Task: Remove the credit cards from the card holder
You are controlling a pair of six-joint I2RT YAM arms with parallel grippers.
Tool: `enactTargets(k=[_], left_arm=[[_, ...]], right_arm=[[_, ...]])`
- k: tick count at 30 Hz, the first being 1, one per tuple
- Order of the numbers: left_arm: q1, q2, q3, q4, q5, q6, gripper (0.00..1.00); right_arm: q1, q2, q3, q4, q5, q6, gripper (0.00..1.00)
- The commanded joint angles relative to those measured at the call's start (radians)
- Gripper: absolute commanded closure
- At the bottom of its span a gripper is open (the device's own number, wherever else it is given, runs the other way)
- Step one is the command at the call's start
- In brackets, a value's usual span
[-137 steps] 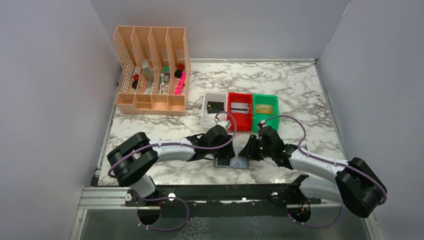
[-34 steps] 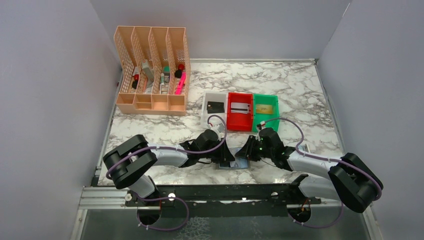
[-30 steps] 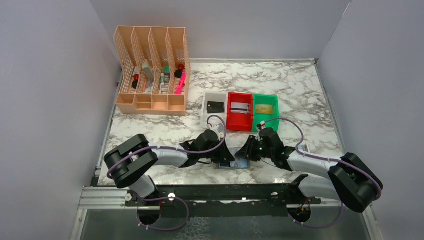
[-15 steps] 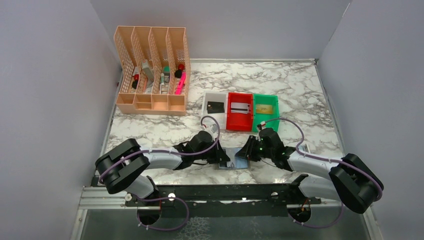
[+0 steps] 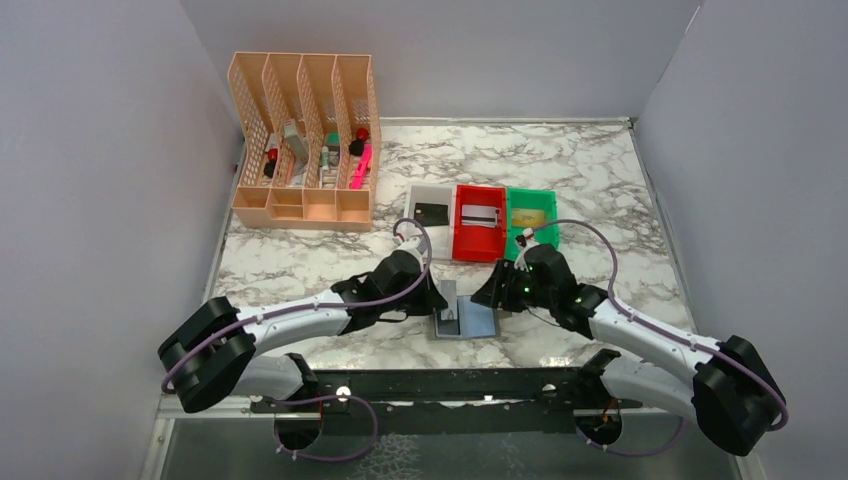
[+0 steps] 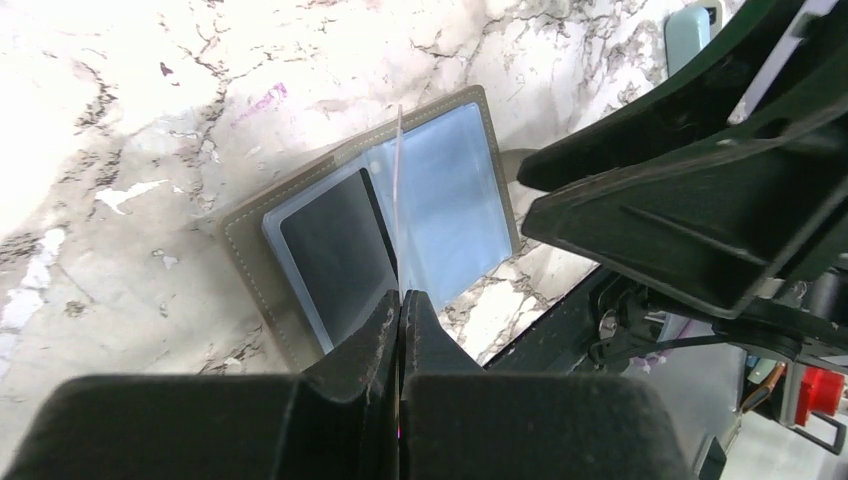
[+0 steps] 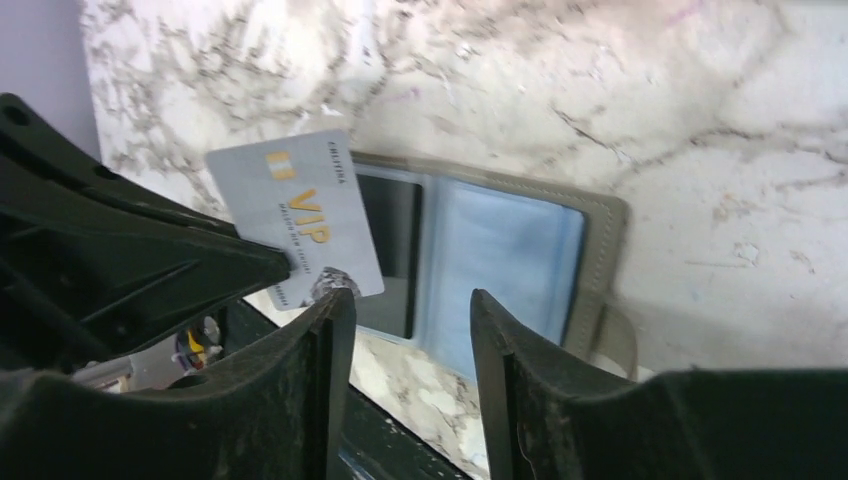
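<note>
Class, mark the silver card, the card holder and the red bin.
silver card (image 7: 300, 215): right wrist view, its face.
card holder (image 7: 510, 250): right wrist view, blue pocket.
red bin (image 5: 478, 245): top view, red floor.

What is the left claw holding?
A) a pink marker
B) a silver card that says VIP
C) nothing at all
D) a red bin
B: the left claw is pinched shut on the silver VIP card, holding it over the open card holder.
</note>
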Motion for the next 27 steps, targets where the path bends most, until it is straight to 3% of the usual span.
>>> enactTargets(k=[1, 4, 9, 15, 27], left_arm=[[0.013, -0.058, 0.014, -0.063, -0.045, 0.065, 1.00], [0.039, -0.076, 0.017, -0.080, -0.019, 0.088, 1.00], [0.112, -0.141, -0.020, -0.044, 0.095, 0.128, 1.00], [0.161, -0.190, -0.068, 0.054, 0.272, 0.157, 1.00], [0.162, -0.233, -0.124, 0.224, 0.442, 0.108, 1.00]], right_arm=[[0.005, -0.034, 0.045, -0.060, 0.009, -0.048, 0.45], [0.004, -0.033, 0.026, -0.014, -0.019, -0.018, 0.34], [0.004, -0.026, 0.015, 0.060, -0.105, -0.034, 0.31], [0.004, -0.047, -0.062, 0.240, -0.207, 0.028, 0.31], [0.004, -0.057, -0.147, 0.476, -0.237, 0.130, 0.41]])
